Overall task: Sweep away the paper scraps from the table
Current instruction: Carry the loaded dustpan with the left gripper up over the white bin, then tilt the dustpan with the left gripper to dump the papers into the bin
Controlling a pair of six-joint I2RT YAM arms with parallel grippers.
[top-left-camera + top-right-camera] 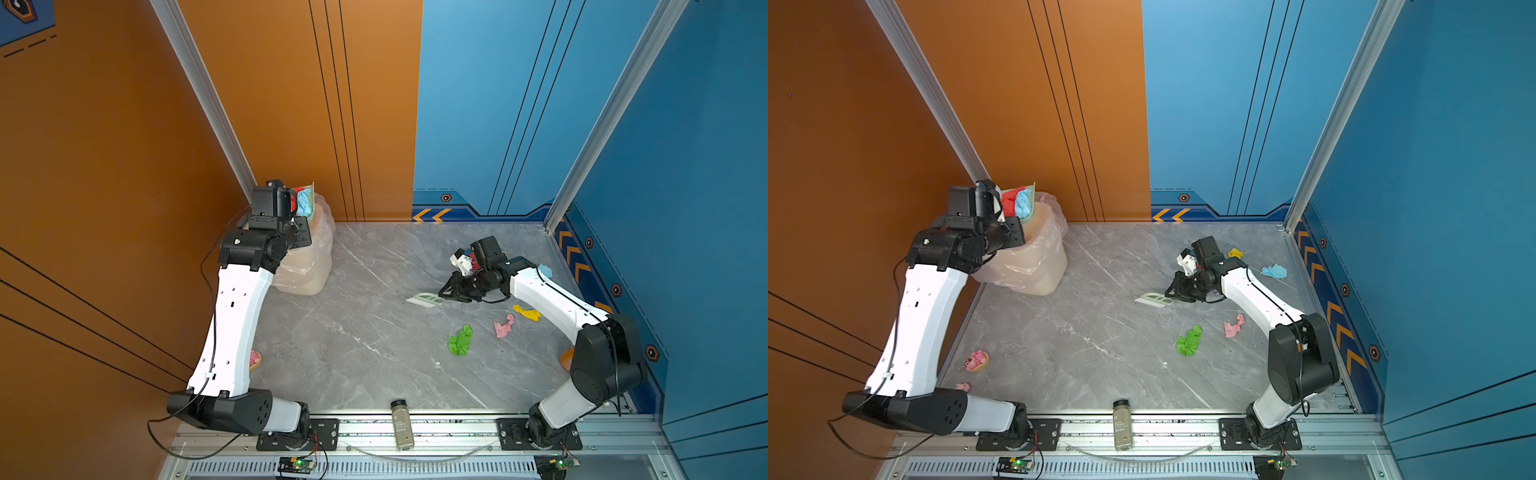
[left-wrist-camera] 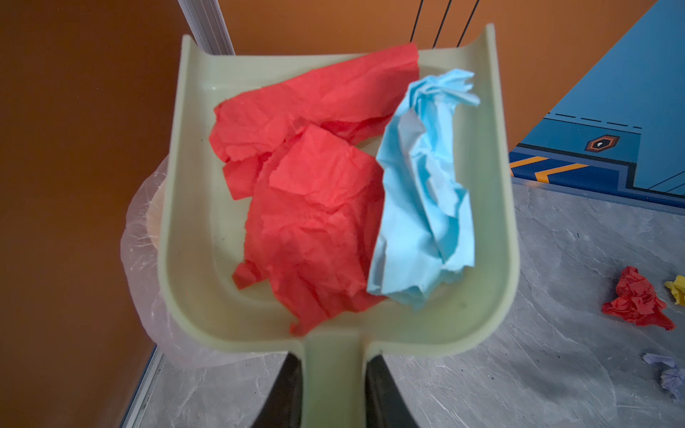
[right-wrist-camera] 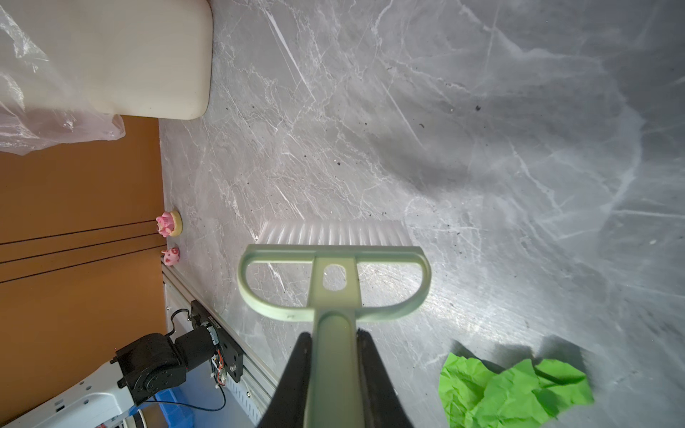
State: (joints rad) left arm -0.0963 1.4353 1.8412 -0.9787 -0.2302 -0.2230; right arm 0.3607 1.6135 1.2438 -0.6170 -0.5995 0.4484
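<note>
Left gripper [image 2: 333, 370], clamped on dustpan [image 2: 196, 241] handle: pan holds paper scraps [image 2: 315, 222], over bin [image 1: 309, 270] at table's [image 1: 374, 353] far-left corner. Right gripper [image 3: 333, 335] clamps brush [image 3: 296, 255].

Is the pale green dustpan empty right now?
No, in the left wrist view the pale green dustpan holds crumpled red paper scraps and a light blue scrap.

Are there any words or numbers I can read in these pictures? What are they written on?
No text reads clearly.
Bottle: pale lettering on its label, too small to read.
Motor: tiny print, too blurred to read.
Blue wall: no words, only signs: orange arrows and a hexagon badge with a small white mark.
</note>
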